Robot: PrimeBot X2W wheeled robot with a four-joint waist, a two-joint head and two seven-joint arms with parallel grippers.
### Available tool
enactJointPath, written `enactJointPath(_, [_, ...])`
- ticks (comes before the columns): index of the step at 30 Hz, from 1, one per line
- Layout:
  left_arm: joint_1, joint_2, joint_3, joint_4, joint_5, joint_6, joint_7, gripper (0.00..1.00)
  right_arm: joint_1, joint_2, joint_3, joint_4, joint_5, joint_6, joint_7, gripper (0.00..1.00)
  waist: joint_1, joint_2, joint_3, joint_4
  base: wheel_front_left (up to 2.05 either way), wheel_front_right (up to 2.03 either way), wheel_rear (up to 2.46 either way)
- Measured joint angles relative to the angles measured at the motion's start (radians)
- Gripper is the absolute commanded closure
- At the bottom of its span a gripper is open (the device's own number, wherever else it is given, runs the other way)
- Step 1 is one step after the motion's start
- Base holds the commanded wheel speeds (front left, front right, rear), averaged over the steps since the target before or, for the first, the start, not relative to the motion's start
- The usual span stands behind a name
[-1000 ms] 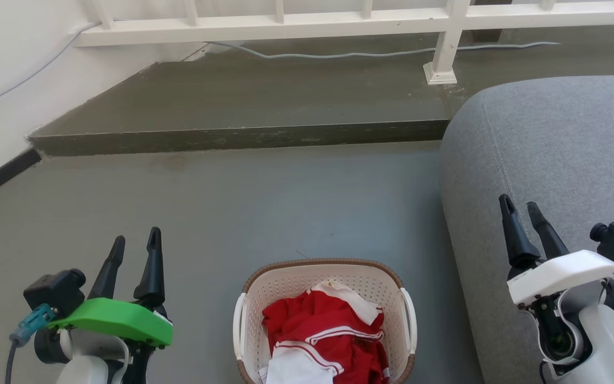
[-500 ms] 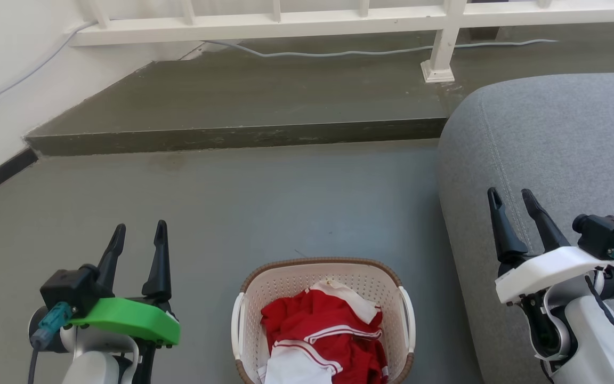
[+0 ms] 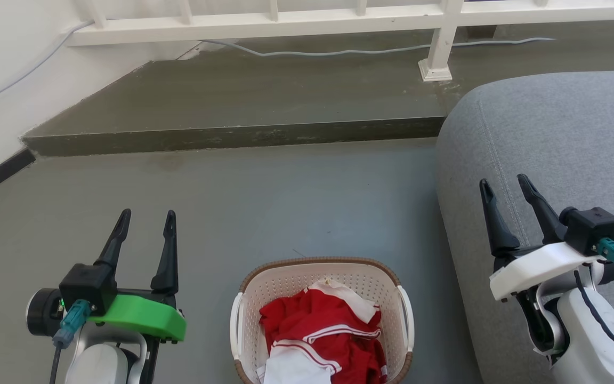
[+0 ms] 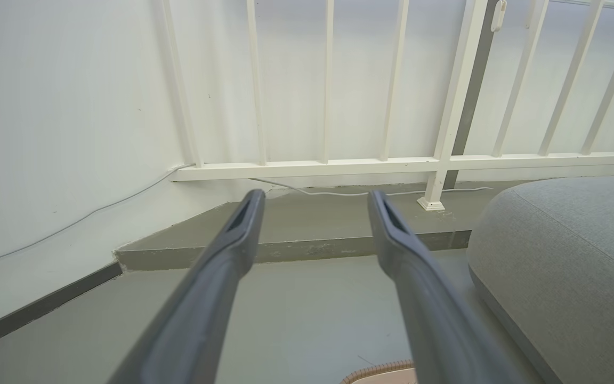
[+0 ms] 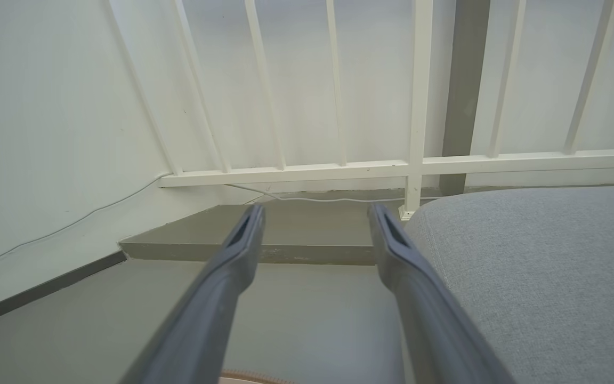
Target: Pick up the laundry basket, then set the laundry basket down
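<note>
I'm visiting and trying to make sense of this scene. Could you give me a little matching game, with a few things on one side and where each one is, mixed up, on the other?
Things:
1. laundry basket
2. left claw
3. right claw
4. red and white clothes

Places:
A. open, seen against the grey sofa
B. inside the basket
C. on the floor, between the two arms
D. open, above bare floor, green cover behind its fingers

Pairs: 1-C, 2-D, 3-A, 4-B.
</note>
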Motion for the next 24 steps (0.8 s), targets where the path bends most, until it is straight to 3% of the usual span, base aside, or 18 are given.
enactJointPath(24, [0.0,-0.007,0.012,0.017,0.0,-0.011,0.0,0.0,-0.006,0.019,-0.026,0.013,-0.014,0.013,0.0,0.0,0.0,0.0,-0.005,0.001,0.0,0.0,0.0])
